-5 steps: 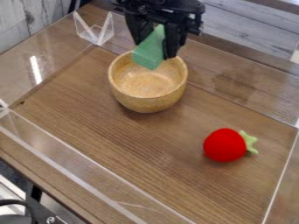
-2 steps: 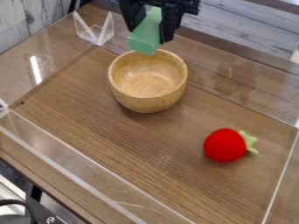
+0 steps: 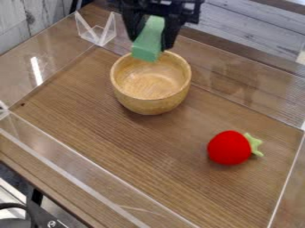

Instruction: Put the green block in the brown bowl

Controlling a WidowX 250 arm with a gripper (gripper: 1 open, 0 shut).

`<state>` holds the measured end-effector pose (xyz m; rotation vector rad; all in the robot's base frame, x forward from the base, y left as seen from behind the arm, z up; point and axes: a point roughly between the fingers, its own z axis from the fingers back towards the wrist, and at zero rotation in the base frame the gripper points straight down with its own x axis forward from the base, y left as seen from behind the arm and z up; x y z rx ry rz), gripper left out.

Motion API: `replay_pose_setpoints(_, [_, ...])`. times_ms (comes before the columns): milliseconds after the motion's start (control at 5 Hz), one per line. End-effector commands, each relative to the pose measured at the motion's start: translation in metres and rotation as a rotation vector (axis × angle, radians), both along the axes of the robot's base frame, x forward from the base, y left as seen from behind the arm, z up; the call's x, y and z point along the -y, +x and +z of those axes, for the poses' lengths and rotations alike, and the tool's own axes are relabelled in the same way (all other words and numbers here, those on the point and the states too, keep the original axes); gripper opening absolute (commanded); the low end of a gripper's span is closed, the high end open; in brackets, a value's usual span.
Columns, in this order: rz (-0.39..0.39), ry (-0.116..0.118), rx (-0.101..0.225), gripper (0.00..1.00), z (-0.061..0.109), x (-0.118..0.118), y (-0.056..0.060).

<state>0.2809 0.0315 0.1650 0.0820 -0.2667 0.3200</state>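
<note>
At 12 o'clock on the desk (image 3: 131, 169) we see the brown bowl (image 3: 150, 82). Right above its far rim, approx 12 o'clock, the black pincer (image 3: 152, 25) is clamped narrow on the green block (image 3: 149, 40), hanging tilted, w/ lower end over the bowl. Strawberry toy (image 3: 234, 147) at 4 o'clock, well apart.

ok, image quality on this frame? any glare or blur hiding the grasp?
Camera view: soft, low-resolution throughout. The gripper is dark and slightly smeared, its fingers hard to separate, but the green block between them reads clearly over the brown bowl. Pale glare streaks lie on the clear wall panels at left. The strawberry toy is well lit, with a faint shadow beneath.
</note>
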Motion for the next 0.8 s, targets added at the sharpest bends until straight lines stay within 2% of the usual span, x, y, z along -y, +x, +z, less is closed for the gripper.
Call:
replay_pose_setpoints(0, [0.016,0.019,0.045,0.0,0.007,-0.015,0.017])
replay_pose_setpoints(200, [0.025,0.031,0.033,0.0,-0.001,-0.027,0.026])
replay_pose_setpoints(600, [-0.028,0.045,0.002,0.0,-0.031,-0.051,0.024])
